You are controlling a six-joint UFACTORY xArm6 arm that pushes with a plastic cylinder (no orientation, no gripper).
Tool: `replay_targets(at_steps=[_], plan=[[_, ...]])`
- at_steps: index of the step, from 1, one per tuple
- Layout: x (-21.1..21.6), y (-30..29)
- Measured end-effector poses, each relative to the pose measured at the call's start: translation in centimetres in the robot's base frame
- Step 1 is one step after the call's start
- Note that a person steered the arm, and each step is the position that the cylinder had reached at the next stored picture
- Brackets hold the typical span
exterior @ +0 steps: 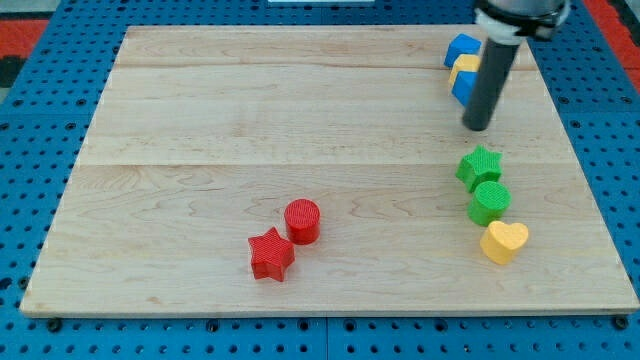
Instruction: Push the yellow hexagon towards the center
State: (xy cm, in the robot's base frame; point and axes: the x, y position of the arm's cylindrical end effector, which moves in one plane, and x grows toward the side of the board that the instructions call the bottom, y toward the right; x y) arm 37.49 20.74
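Observation:
The yellow hexagon (pixel 464 66) sits near the view's top right, wedged between one blue block (pixel 461 47) above it and another blue block (pixel 462 90) below it. The dark rod crosses in front of the cluster and hides its right side. My tip (pixel 478 127) rests on the wooden board (pixel 250 120), just below and slightly right of the lower blue block, a short way below the yellow hexagon.
A green star (pixel 480 165), a green cylinder (pixel 490 202) and a yellow heart (pixel 504 241) form a column below my tip. A red cylinder (pixel 302 221) and a red star (pixel 271 254) lie at the lower middle.

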Motion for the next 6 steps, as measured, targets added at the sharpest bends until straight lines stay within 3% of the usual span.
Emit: replay_targets(at_steps=[1,2,3,4,5,6], plan=[[-3.2,5.0],[-3.7,9.3],[-8.7,8.7],[-10.6,6.5],[-10.6,1.5],[-6.6,-2.2]])
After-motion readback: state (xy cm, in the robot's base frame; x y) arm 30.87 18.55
